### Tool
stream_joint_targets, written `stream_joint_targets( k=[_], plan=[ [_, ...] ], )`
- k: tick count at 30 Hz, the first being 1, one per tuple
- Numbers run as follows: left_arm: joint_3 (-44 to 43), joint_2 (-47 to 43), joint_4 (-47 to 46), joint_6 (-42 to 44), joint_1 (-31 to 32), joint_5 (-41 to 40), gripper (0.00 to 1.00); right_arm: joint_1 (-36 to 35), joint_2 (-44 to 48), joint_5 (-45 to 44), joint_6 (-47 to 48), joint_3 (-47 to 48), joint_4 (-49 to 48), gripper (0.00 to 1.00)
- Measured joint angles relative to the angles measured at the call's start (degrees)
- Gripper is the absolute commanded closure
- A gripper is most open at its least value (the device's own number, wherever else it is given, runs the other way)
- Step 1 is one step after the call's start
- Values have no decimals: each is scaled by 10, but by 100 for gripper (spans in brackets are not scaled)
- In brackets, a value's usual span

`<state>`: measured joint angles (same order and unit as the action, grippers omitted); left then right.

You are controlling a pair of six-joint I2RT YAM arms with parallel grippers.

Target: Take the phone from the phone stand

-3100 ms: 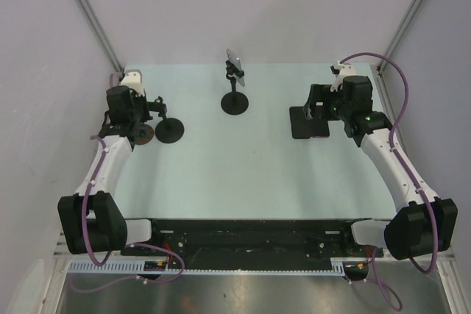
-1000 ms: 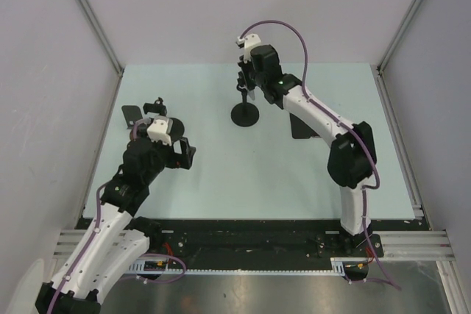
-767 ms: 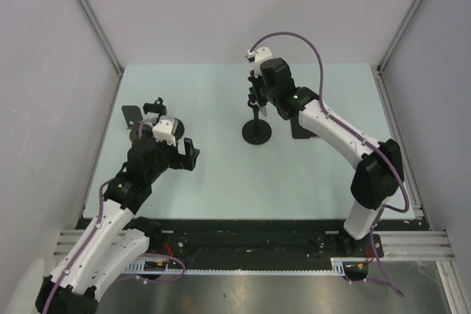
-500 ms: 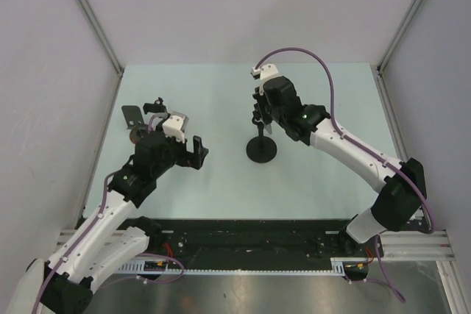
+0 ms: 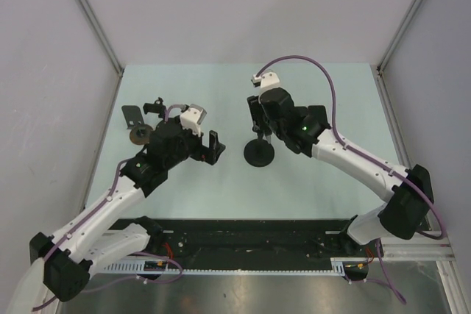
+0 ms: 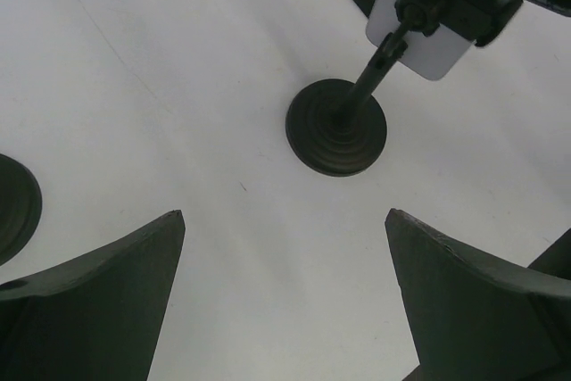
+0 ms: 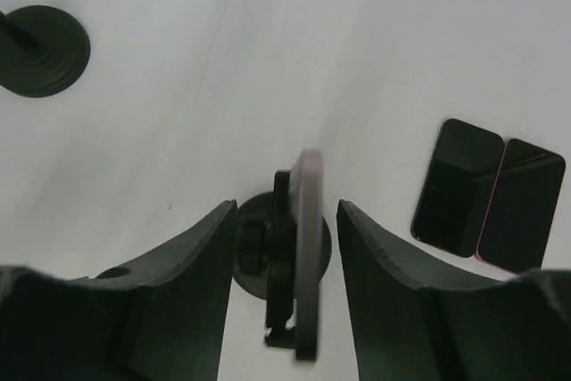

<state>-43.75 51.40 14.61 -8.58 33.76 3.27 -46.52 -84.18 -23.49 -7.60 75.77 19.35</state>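
- The right fingers [image 7: 287,207] are spread apart, one on each side of the phone [image 7: 309,247], with a thin gap showing on both sides and no contact visible
- The phone stands upright and edge-on between them, clamped in the phone stand [image 6: 337,127], whose round base sits about mid-counter
- The left fingers [image 6: 284,214] are also spread wide and hold nothing; they hover above the counter [image 5: 184,86] just left of the stand's base, pointing towards it
- From the left wrist view the phone's pale back shows at the top of the stand's tilted stem
- Two dark phones [image 7: 459,186] lie flat side by side on the counter, to the right of the right fingers in the wrist view
- A spare round base [image 5: 138,136] sits near the left edge of the counter, well apart from the phone stand
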Motion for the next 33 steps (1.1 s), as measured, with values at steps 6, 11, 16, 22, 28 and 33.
stream_joint_targets(
  k=[6, 11, 16, 22, 28, 33],
  plan=[
    [-16, 37, -10, -6, 11, 5, 0, -2, 22, 34, 15, 0, -3, 17],
    [-31, 66, -29, -10, 17, 9, 0, 7, 60, 95, 35, -1, 1, 10],
    [-41, 87, -40, -11, 23, 14, 0, 36, 117, 174, 58, -49, 0, 7],
    [-47, 99, -52, -11, 25, 15, 0, 84, 171, 250, 64, -150, -9, 6],
    [-50, 112, -62, -11, 25, 17, 0, 93, 169, 321, 64, -197, -27, 8],
    [-50, 113, -66, -10, 28, 17, 0, 86, 157, 361, 66, -197, -51, 11]
  ],
)
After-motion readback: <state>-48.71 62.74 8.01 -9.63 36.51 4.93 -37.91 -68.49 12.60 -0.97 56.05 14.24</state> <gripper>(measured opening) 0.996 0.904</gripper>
